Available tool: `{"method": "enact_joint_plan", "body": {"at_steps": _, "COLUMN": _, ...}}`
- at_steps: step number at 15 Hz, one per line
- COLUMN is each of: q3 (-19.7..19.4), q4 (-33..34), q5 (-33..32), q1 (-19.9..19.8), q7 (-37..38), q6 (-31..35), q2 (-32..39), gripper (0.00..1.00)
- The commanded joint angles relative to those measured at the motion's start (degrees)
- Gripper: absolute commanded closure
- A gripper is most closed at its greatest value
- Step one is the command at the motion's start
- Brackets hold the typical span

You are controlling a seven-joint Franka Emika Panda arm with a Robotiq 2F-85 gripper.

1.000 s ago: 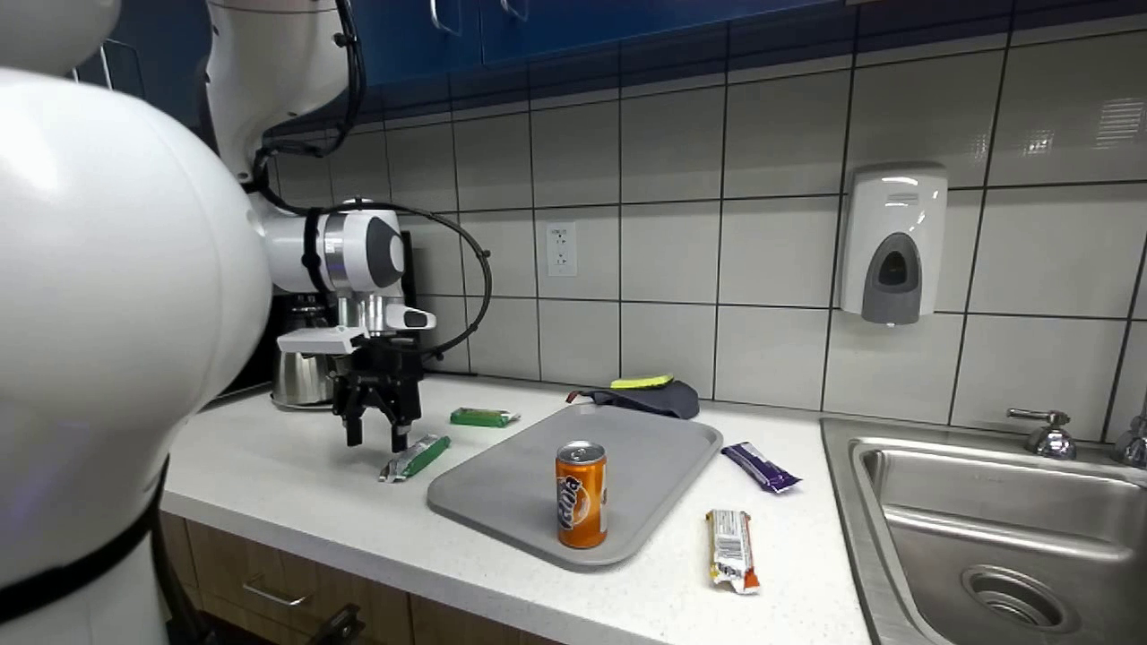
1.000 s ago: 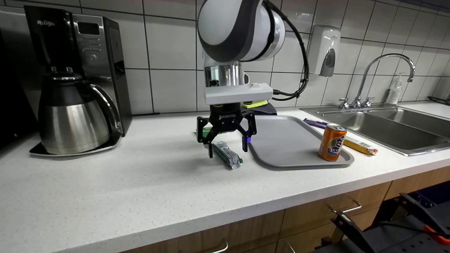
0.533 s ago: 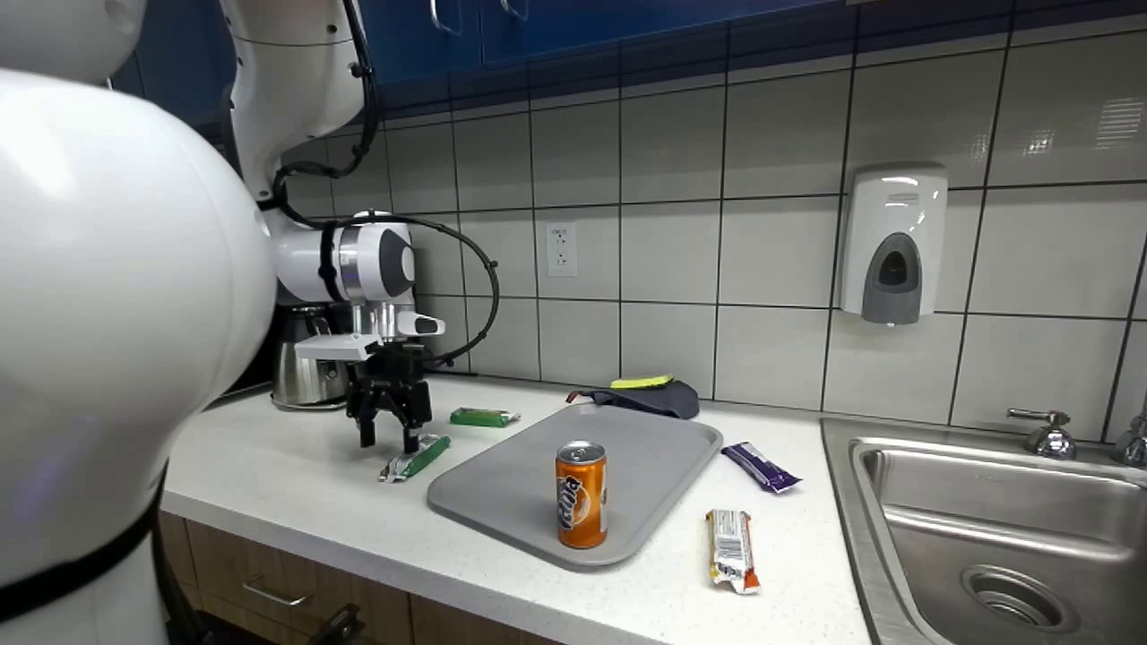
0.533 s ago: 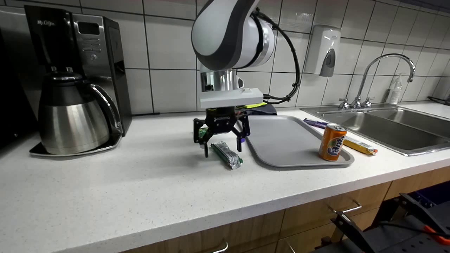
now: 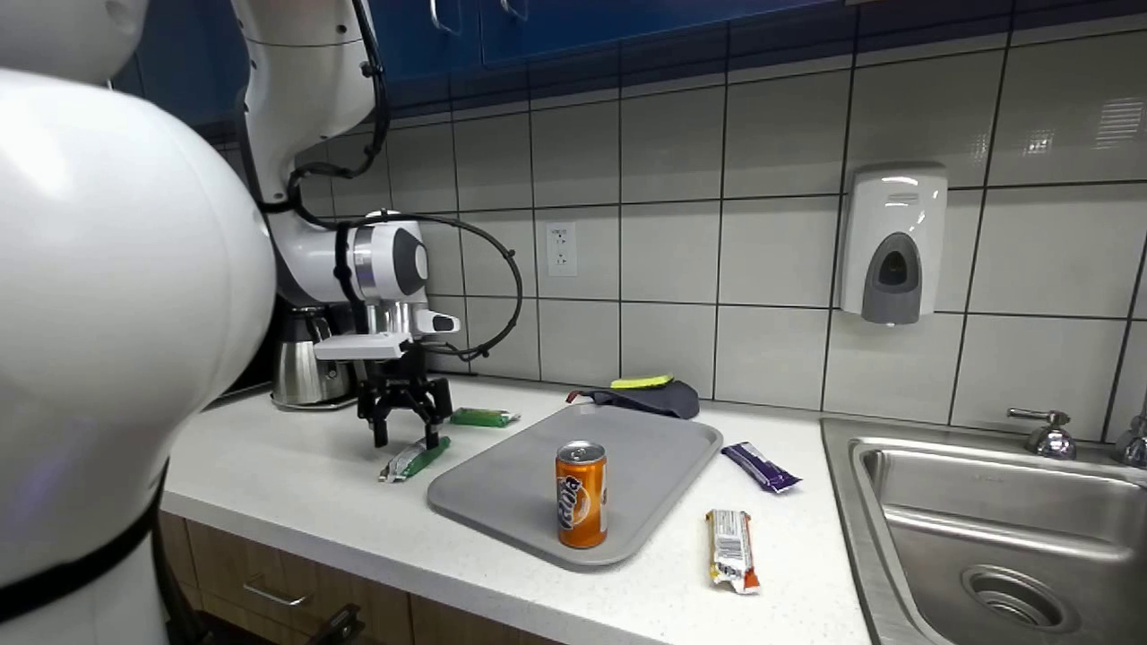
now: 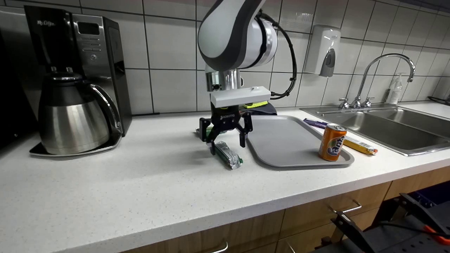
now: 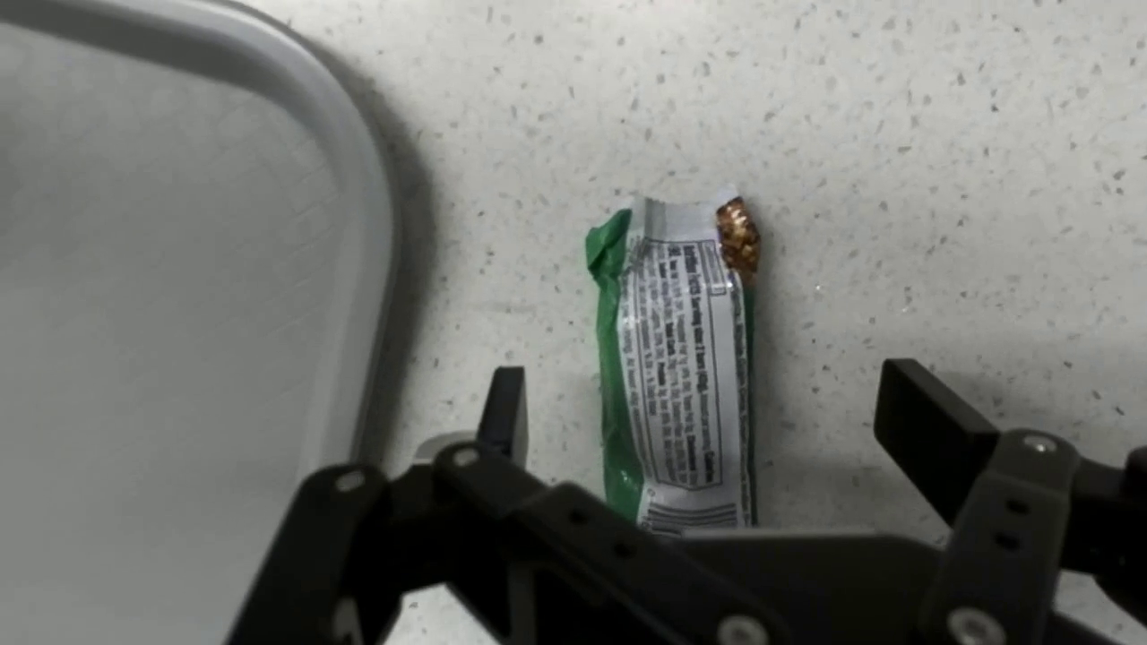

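My gripper (image 5: pixel 406 437) is open and empty, pointing down over a green and silver wrapped bar (image 5: pixel 417 461). In the wrist view the bar (image 7: pixel 676 358) lies between the two spread fingers (image 7: pixel 703 403), with free space on both sides; its near end is hidden by the gripper. One end of its wrapper shows a brown patch. In an exterior view the fingers (image 6: pixel 227 147) are above the bar (image 6: pixel 229 157), and one fingertip overlaps its far end. A second green bar (image 5: pixel 482 417) lies farther back on the counter.
A grey tray (image 5: pixel 645 448) lies beside the bar, with an orange can (image 5: pixel 581 497) upright on it. A purple bar (image 5: pixel 760 468) and a yellow-orange bar (image 5: pixel 732 551) lie near the sink (image 5: pixel 842 502). A coffee maker (image 6: pixel 116 70) with a carafe (image 6: pixel 74 123) stands behind. A dark cloth (image 5: pixel 676 400) holds a yellow brush (image 5: pixel 642 382).
The gripper has shifted over the green bar, toward the tray and back wall, so the bar now sits between the fingers. It stayed open. The objects have not moved.
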Motion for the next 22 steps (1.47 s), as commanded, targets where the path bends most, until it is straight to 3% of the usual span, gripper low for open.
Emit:
{"method": "enact_joint_plan", "body": {"at_steps": 1, "q3": 0.1, "q4": 1.5, "q5": -1.7, "q1": -1.2, "q7": -6.3, "q6": -1.6, "q2": 0.8, "gripper": 0.0}}
{"method": "enact_joint_plan", "body": {"at_steps": 9, "q3": -0.1, "q4": 0.9, "q5": -1.8, "q1": -1.6, "q7": -10.5, "q6": -1.2, "q2": 0.5, "gripper": 0.0}}
{"method": "enact_joint_plan", "body": {"at_steps": 10, "q3": -0.1, "q4": 0.8, "q5": -1.8, "q1": -1.6, "q7": -10.6, "q6": -1.2, "q2": 0.5, "gripper": 0.25}}
{"method": "enact_joint_plan", "body": {"at_steps": 12, "q3": 0.0, "q4": 0.8, "q5": -1.6, "q1": -1.6, "q7": -10.9, "q6": -1.2, "q2": 0.5, "gripper": 0.34}}
{"method": "enact_joint_plan", "body": {"at_steps": 18, "q3": -0.1, "q4": 0.7, "q5": -1.6, "q1": -1.5, "q7": -10.6, "q6": -1.1, "q2": 0.4, "gripper": 0.82}}
{"method": "enact_joint_plan", "body": {"at_steps": 22, "q3": 0.0, "q4": 0.4, "q5": -1.4, "q1": -1.5, "q7": -10.6, "q6": -1.2, "q2": 0.2, "gripper": 0.86}}
